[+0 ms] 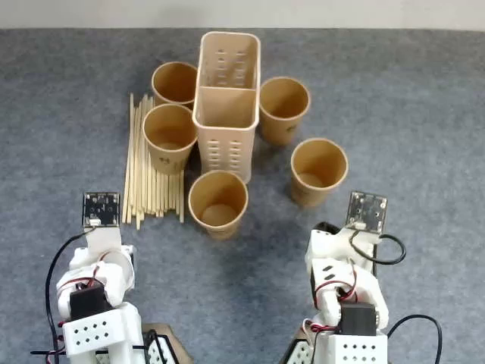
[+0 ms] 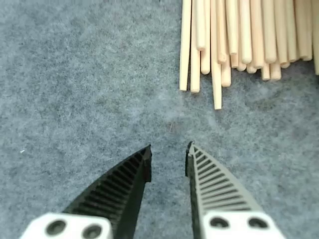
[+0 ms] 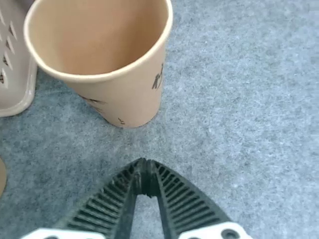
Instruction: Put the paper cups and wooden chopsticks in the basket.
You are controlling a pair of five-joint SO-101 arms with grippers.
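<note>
paper cups: 5 total – far-left cup [image 1: 175,82], left cup [image 1: 169,136], near cup [image 1: 218,203], far-right cup [image 1: 284,106], right cup [image 1: 319,171]
basket [image 1: 224,148]: 1, two compartments
wooden chopsticks [image 1: 151,171]: 1 loose pile, sticks overlap, more than ten, exact count can't tell
arms: 2 – left arm [image 1: 97,292], right arm [image 1: 342,284]

beige perforated two-compartment plastic basket [image 1: 226,114] is standing upright | five brown paper cups [image 1: 218,202] are standing upright, ringing it | pale wooden chopsticks [image 1: 151,163] are lying flat, side by side, just beside two cups
</note>
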